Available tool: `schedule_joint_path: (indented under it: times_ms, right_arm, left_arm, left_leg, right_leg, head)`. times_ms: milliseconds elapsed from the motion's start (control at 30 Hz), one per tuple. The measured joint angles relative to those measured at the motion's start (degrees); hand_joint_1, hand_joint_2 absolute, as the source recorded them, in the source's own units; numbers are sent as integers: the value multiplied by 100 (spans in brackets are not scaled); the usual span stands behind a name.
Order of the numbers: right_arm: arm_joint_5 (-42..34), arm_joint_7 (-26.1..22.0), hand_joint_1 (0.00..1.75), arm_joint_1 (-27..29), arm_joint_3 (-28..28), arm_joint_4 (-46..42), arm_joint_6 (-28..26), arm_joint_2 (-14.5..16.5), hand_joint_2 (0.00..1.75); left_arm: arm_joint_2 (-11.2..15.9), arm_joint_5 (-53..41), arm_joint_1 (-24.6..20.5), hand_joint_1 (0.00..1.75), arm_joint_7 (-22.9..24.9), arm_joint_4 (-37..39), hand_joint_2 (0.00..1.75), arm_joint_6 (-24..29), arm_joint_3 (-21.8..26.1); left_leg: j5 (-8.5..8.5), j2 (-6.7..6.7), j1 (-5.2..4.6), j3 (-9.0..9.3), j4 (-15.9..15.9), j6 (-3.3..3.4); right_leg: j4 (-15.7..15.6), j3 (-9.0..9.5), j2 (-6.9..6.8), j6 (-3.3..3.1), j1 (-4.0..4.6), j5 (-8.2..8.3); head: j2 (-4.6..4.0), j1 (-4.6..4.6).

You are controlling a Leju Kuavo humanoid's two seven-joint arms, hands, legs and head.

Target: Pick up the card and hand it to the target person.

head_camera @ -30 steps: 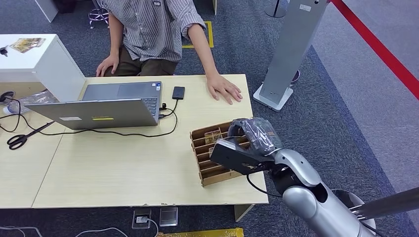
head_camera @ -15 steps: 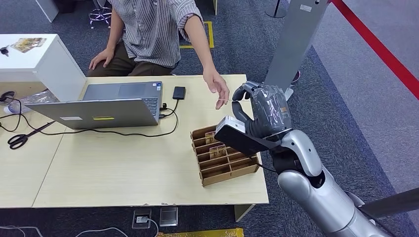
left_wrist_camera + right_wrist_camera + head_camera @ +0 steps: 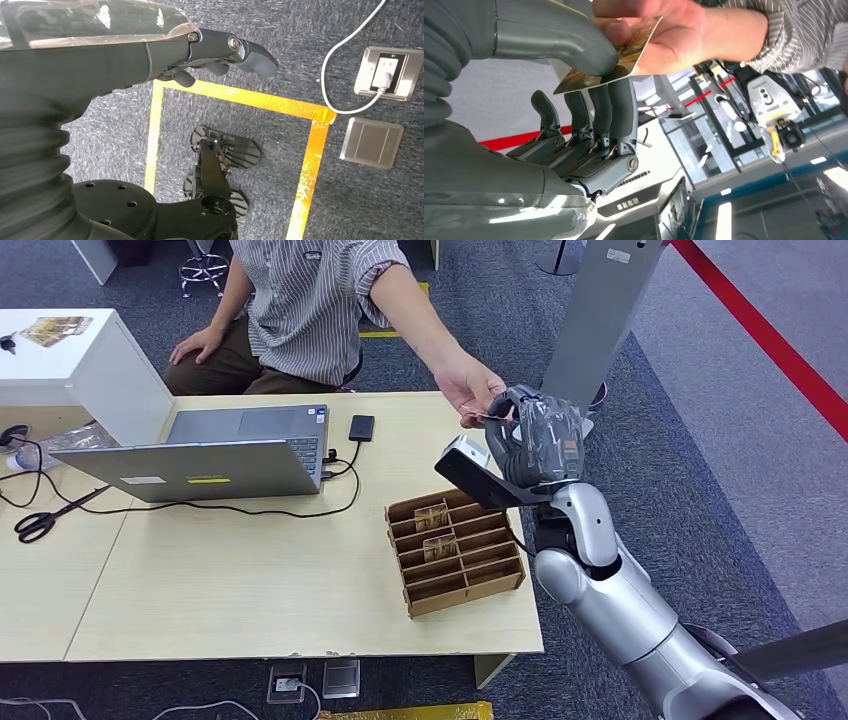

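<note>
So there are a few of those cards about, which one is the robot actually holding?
The card raised above the table's far edge, pinched in the right hand, with the person's hand on it too. The other cards stand in the cardboard rack.

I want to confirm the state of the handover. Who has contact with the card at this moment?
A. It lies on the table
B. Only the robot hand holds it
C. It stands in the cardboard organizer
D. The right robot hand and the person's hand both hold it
D: in the right wrist view the card is pinched by the right robot hand while the person's hand grips its other end.
</note>
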Motion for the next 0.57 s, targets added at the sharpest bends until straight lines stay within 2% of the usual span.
schedule_joint_path:
  times_ms: [100,233,367,567]
  right_arm:
    - [1,-2,133,-2,18,159,-7,54,175]
    - [0,15,0,-3,54,311,-12,103,175]
    - [-78,21,0,-3,86,401,-55,124,175]
    - [-971,-272,0,13,99,424,-102,137,175]
  left_arm:
    - [0,7,3,0,-10,0,175,-1,0]
    - [0,-13,6,0,-36,0,175,8,-2]
    - [0,-70,7,0,-55,0,0,33,-17]
    - [0,23,26,0,-46,0,0,36,-18]
  left_leg:
    - [0,0,0,0,0,0]
    - [0,0,0,0,0,0]
    - [0,0,0,0,0,0]
    - [0,0,0,2,0,0]
  right_leg:
    - [0,0,0,0,0,0]
    - [0,0,-1,0,0,0]
    - [0,0,-1,0,0,0]
    - [-1,-1,0,0,0,0]
  head:
    - [0,-1]
    - [0,-1]
    - [1,0]
    - [0,-2]
